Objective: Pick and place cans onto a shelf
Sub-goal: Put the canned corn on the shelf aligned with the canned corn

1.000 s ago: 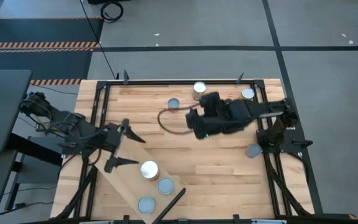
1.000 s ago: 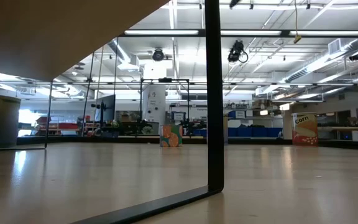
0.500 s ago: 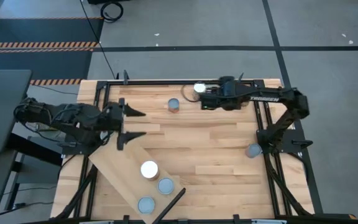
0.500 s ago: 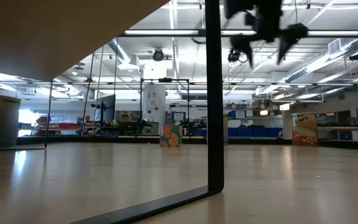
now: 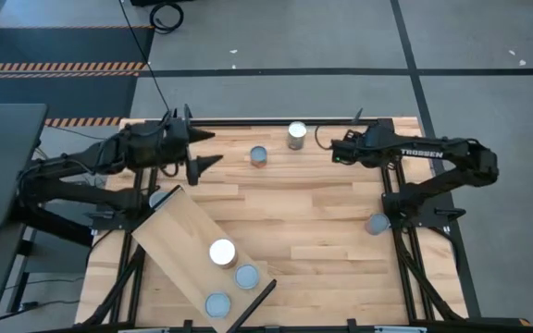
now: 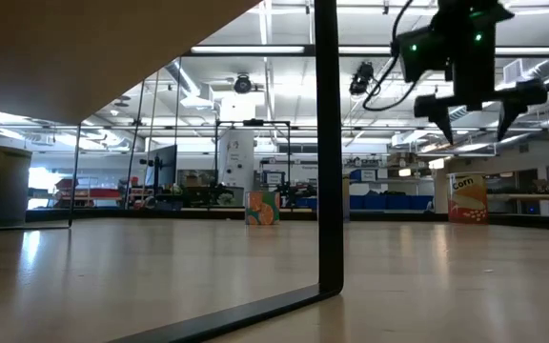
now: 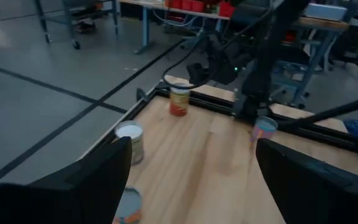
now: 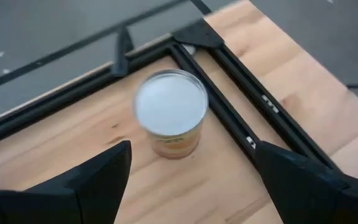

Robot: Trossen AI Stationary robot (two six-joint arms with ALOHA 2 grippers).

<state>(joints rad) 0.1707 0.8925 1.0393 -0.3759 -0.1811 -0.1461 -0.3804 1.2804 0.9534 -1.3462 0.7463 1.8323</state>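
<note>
Light wood shelf (image 5: 192, 248) already carries three cans at its near end, while the right gripper (image 5: 338, 152), fingers spread wide and empty, lines up on the silver-topped can (image 8: 170, 112) at the table's far edge; left gripper (image 5: 195, 150) also open.

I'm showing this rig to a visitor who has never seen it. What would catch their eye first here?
Probably the two dark arms reaching over the table's far edge, the right tool open and aimed at an upright can there, the left tool open near the far left corner. Next, the pale shelf lying diagonally at the near left, with three cans clustered at its near end.
</note>
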